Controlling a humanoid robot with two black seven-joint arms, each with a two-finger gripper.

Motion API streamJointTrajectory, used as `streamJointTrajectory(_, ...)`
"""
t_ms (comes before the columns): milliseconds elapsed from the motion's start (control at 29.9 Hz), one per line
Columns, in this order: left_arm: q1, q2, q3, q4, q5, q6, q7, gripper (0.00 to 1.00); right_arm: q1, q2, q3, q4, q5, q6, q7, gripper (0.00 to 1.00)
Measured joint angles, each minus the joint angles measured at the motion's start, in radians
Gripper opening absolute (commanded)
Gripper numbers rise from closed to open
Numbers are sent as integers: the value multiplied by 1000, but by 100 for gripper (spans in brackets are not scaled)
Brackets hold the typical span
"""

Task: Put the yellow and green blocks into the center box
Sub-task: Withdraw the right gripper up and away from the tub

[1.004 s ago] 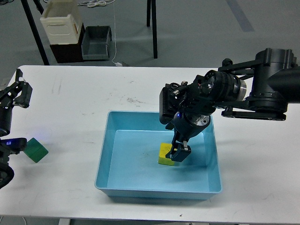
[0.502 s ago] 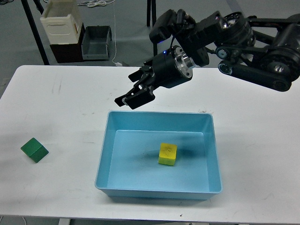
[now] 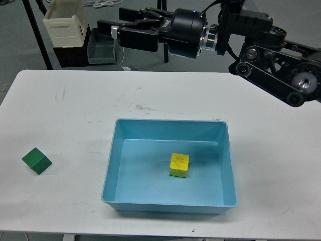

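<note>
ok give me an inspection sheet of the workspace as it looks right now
Surface: white table, faint scuff marks near its middle.
Job's things: yellow block resting inside the blue box; green block on the table, left of the box, apart from it.
Clutter: nothing seen on the table.
Grippers: right gripper raised above the table's far edge, fingers apart, empty; left gripper not in view.
Cables: white cable on the floor behind the table.
Surroundings: cream crate, grey bin, black stand legs.
</note>
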Motion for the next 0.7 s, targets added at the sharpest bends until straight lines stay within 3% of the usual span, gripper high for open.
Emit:
streamJointTrajectory(134, -88, 31, -8, 118, 185, 3, 0, 100, -96, 2, 124, 40, 122, -18, -8, 100)
streamJointTrajectory(301, -139, 37, -9, 181, 413, -3, 0, 100, -209, -1, 264, 54, 342, -21, -146, 100)
streamJointTrajectory(368, -142, 38, -8, 180, 456, -10, 0, 100, -262, -7, 315, 73, 401, -22, -173, 100)
streamJointTrajectory(502, -146, 76, -6, 147, 580, -15, 0, 99, -411, -11, 448, 144, 469, -22, -186, 100)
streamJointTrajectory(636, -169, 115, -8, 41, 733, -5, 0, 99, -573, -11, 573, 224, 514, -22, -188, 100)
streamJointTrajectory(703, -180, 119, -8, -5, 807, 21, 0, 92, -644, -11, 625, 252, 523, -22, -188, 100)
